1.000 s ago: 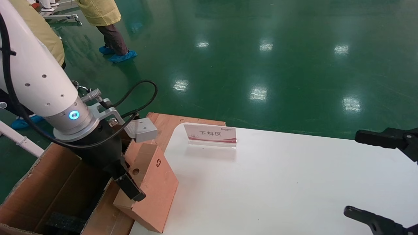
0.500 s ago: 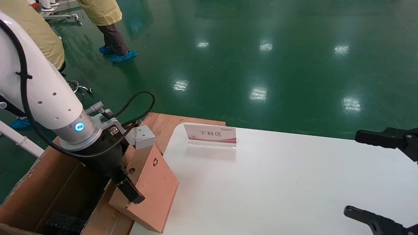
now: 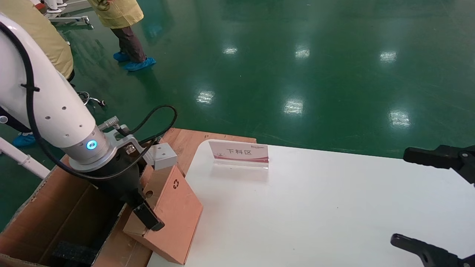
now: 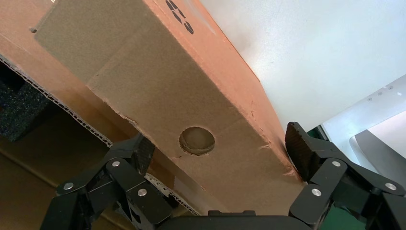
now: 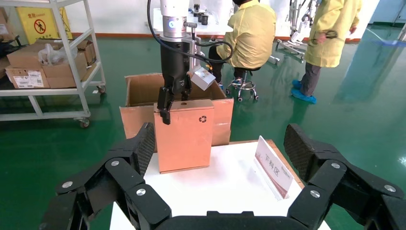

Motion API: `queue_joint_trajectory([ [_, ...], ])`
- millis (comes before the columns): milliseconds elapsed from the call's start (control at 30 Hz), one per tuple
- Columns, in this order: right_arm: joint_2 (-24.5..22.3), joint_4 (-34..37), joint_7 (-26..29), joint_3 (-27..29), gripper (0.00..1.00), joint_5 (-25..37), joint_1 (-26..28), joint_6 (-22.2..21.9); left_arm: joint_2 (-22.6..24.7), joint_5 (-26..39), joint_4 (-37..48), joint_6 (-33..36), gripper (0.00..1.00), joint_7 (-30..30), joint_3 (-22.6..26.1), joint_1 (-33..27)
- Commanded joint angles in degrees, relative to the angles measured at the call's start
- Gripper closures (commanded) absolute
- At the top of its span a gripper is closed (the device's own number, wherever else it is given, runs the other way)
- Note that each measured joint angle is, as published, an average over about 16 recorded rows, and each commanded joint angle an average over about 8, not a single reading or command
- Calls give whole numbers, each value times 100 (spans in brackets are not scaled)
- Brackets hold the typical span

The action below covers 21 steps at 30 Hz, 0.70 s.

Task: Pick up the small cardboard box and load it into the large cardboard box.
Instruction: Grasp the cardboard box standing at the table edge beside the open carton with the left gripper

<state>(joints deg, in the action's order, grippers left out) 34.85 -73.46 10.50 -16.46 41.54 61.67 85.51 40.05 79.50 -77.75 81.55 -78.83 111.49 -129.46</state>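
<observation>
The small cardboard box (image 3: 174, 215) has a recycling mark and a round hole (image 4: 197, 139). It is upright at the white table's left edge, right beside the large cardboard box (image 3: 55, 207). My left gripper (image 3: 146, 211) is open around its top end, one finger on each side (image 4: 218, 143). From the right wrist view, the small cardboard box (image 5: 184, 134) stands in front of the large cardboard box (image 5: 143, 91). Black foam (image 3: 72, 252) lies inside the carton. My right gripper (image 3: 402, 196) is open and empty at the table's right side.
A pink and white sign (image 3: 239, 152) stands at the back of the white table (image 3: 315, 215). People in yellow coats (image 3: 118, 15) are on the green floor beyond. A shelf cart (image 5: 48, 57) with boxes is farther off.
My left gripper and the small cardboard box shifted slightly left, toward the carton, mostly in the first half second. The right arm stayed still.
</observation>
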Motion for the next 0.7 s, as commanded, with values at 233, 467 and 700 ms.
queue_joint_trajectory([
  [233, 0, 0, 0, 0, 100, 0, 0, 0, 0, -9, 1, 17, 100, -4, -11, -11],
  [467, 0, 0, 0, 0, 100, 0, 0, 0, 0, -13, 1, 26, 100, -7, -16, -15],
  [700, 0, 0, 0, 0, 100, 0, 0, 0, 0, -14, 1, 30, 100, -9, -18, -18],
])
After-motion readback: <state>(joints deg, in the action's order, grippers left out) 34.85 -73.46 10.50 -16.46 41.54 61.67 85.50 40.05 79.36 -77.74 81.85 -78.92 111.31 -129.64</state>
